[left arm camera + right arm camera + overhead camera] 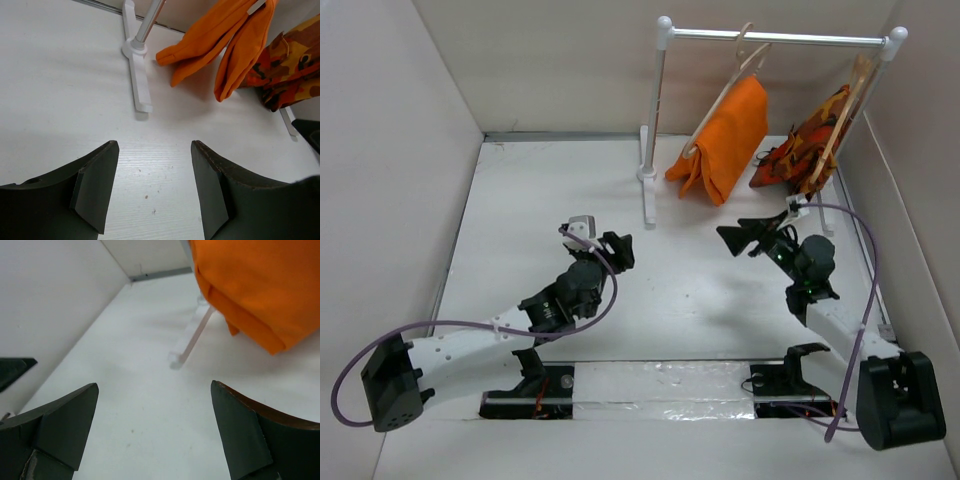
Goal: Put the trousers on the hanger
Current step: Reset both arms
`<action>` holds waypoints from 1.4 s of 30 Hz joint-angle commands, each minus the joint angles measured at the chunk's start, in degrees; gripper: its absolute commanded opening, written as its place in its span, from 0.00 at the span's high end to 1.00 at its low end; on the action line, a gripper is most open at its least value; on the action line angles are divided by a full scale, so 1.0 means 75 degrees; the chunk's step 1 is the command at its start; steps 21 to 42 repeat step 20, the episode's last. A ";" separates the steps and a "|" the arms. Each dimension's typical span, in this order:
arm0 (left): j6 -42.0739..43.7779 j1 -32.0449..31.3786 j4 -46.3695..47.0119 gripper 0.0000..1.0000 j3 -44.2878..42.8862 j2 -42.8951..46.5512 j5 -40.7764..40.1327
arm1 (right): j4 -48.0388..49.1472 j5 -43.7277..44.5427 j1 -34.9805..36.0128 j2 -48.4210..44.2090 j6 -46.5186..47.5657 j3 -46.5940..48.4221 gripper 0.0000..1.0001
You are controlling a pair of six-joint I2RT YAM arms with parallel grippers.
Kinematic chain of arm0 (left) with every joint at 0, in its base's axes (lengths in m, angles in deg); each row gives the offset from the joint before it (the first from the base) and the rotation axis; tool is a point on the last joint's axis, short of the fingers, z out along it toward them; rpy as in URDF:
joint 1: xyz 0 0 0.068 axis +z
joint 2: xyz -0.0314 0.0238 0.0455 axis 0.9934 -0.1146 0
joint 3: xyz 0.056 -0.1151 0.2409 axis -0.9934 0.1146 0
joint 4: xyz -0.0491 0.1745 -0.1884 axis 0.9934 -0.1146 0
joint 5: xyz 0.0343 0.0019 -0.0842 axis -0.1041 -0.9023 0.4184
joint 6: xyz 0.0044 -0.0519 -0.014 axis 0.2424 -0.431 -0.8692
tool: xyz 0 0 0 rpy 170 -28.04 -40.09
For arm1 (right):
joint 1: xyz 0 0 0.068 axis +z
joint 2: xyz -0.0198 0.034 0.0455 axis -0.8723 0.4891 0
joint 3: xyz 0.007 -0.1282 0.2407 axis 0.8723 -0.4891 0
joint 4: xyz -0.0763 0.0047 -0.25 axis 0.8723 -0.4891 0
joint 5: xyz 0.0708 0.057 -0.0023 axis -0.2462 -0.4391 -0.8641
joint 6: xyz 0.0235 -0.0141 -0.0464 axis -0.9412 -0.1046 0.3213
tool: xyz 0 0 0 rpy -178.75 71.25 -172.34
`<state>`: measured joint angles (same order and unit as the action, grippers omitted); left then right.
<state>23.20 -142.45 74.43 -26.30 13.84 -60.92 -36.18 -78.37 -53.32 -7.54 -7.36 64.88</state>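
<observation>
trousers (725, 140) hang beyond the right claw (730, 238) (spread wide, empty).

A flat white table surface (520, 210) is enclosed by plain off-white wall panels (380, 120) at 9, 12 and 3 o'clock. A white garment rack with a silver metal rail (651, 120) is seen at 1 o'clock. A glossy strip of clear tape (660, 385) is laid along the edge at 6 o'clock. Soft, even light is cast throughout.

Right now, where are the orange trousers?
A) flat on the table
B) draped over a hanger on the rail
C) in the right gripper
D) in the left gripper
B: the trousers hang folded over the hanger hooked on the rail; the left gripper and right gripper are open and empty.
</observation>
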 commanded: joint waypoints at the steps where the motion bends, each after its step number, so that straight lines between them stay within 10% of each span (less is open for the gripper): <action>1: -0.0246 0.0030 -0.0138 0.43 0.0202 0.0537 -0.0290 | -0.1102 0.0689 0.0139 -0.0671 0.1028 -0.0626 0.00; 11: -0.0586 0.0030 -0.0419 0.44 0.0532 0.0610 -0.0150 | -0.2778 0.0937 0.0068 -0.1704 0.1743 -0.0642 0.00; 42: -0.0435 0.0030 -0.0279 0.43 0.0461 0.0633 -0.0091 | -0.2663 0.0737 0.0068 -0.1480 0.1720 -0.0383 0.00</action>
